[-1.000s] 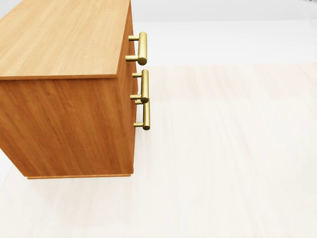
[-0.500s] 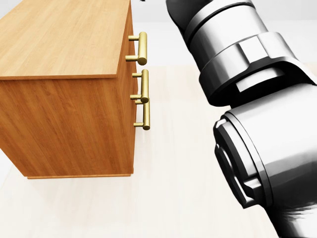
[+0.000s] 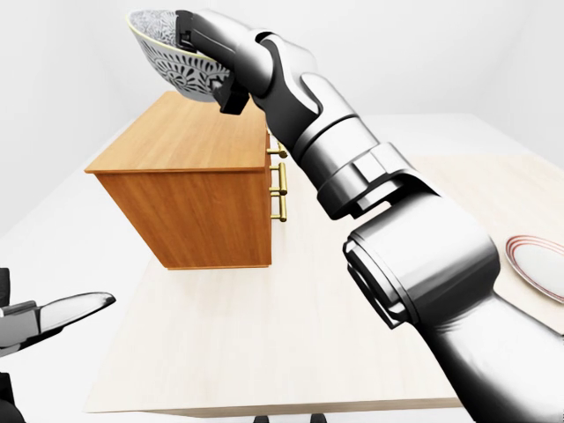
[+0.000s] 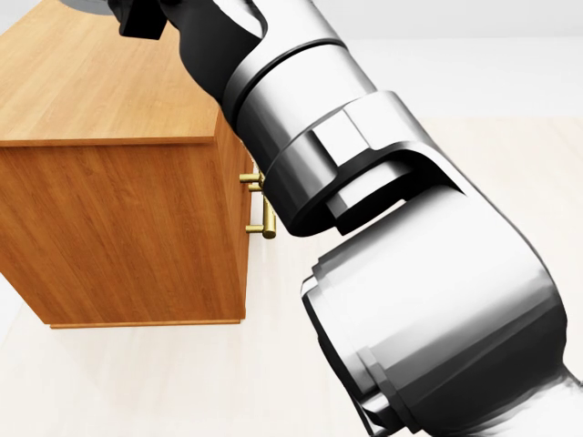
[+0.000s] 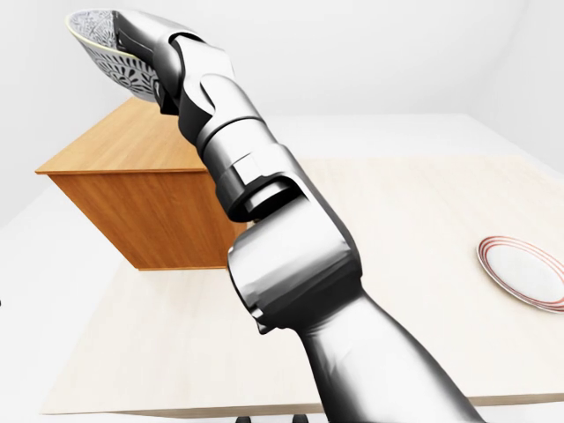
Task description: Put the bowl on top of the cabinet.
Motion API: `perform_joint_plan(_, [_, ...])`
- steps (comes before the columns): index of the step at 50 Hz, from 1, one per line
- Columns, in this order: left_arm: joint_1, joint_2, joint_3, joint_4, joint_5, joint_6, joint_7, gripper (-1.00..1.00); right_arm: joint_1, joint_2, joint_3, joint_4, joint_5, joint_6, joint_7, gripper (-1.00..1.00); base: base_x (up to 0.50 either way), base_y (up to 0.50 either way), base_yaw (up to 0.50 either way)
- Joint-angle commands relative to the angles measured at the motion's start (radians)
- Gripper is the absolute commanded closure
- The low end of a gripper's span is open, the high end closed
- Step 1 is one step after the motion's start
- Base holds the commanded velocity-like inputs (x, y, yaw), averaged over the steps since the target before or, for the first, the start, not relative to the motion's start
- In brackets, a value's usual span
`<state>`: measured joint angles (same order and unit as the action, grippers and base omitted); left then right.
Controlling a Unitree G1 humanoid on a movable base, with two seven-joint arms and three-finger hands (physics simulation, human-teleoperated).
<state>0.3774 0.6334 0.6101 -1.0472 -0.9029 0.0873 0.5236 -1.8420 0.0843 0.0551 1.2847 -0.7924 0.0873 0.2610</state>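
Pale surface (image 3: 264, 339) carries the cabinet (image 3: 203, 211) at left, and the right hand (image 3: 211, 48) is clamped on the patterned bowl (image 3: 172, 66), tilted, up in the air above the cabinet top, not touching; left hand (image 3: 48, 317) low left, grip unclear; plate (image 3: 538, 264) far right

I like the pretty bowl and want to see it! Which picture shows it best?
Left-eye view: the grey patterned ceramic bowl shows its rim and outside, gripped by the silver right hand. The right-eye view has it tilted at the top left, partly behind the hand. The head view catches only a grey sliver.
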Motion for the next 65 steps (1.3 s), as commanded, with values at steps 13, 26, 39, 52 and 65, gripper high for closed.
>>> perform_joint_plan(13, [0.002, -0.002, 0.011, 0.0, -0.01, 0.0, 0.0, -1.0, 0.083, 0.047, 0.056, -0.006, -0.203, 0.0, 0.051, 1.0, 0.0, 0.0, 0.0])
perform_joint_plan(26, [0.007, 0.01, 0.011, 0.0, -0.016, 0.0, 0.0, -1.0, 0.128, 0.055, 0.045, -0.003, -0.288, 0.0, 0.069, 1.0, 0.0, 0.0, 0.0])
perform_joint_plan(39, [0.015, 0.022, 0.011, 0.0, -0.02, 0.0, 0.0, -1.0, 0.154, 0.056, 0.039, -0.004, -0.296, 0.0, 0.091, 1.0, 0.0, 0.0, 0.0])
perform_joint_plan(52, [0.015, 0.018, 0.008, 0.0, -0.015, 0.0, 0.0, -1.0, 0.169, 0.057, 0.04, -0.003, -0.3, 0.0, 0.096, 1.0, 0.0, 0.0, 0.0])
perform_joint_plan(65, [0.019, 0.017, 0.001, 0.0, -0.008, 0.0, 0.0, -1.0, 0.131, 0.061, 0.036, -0.009, -0.299, 0.0, 0.061, -1.0, 0.0, 0.0, 0.0])
